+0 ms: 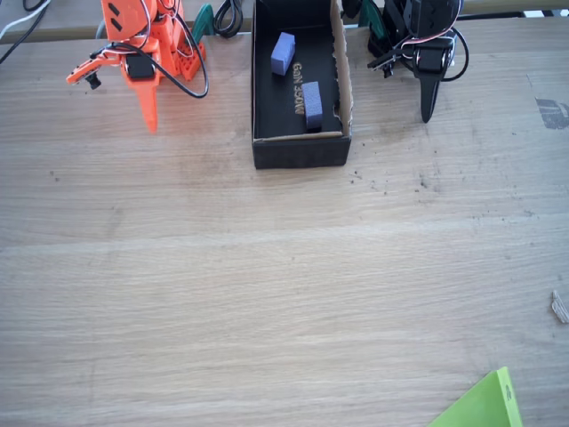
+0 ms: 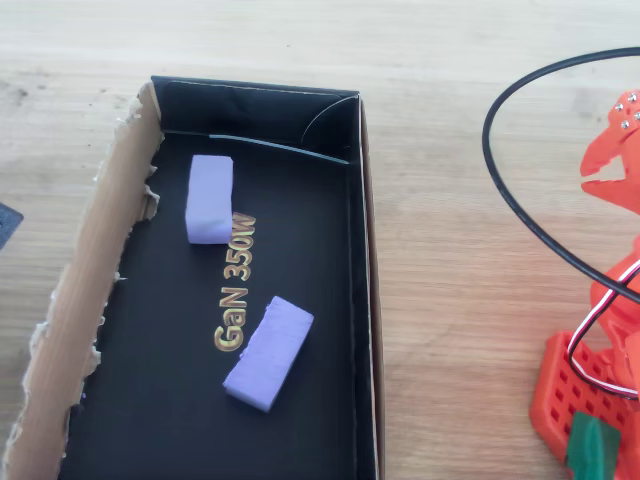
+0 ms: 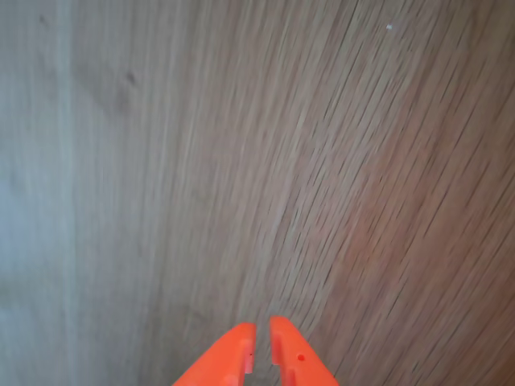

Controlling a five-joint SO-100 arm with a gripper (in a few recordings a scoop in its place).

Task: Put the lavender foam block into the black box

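We see the oblong shallow black cardboard box point(image 1: 299, 149) with raw brown edges standing at the far edge of the pale wooden bench point(image 1: 267, 294), about midway along it in the fixed view. Two small lavender-blue foam bricks lie on its floor. In the overhead view the longer lavender foam block point(image 2: 268, 352) lies at a slant just right of the gold "GaN 350W" lettering point(image 2: 234, 284), its upper end toward the box's right wall. The stubbier lavender block point(image 2: 210, 198) lies straight near the upper left corner of the floor, close to the torn brown cardboard wall point(image 2: 85, 290). The two blocks are apart, with the lettering between them.

The orange two-finger gripper point(image 1: 148, 114) hangs over the bench to the left of the box in the fixed view, its tip pointing down at bare wood. In the wrist view its orange fingertips point(image 3: 233, 354) stand almost together with only a thin slit between them, pinching nothing, above blurred wood grain.

A bright green sheet corner point(image 1: 484, 405) pokes in at the near right edge of the bench.
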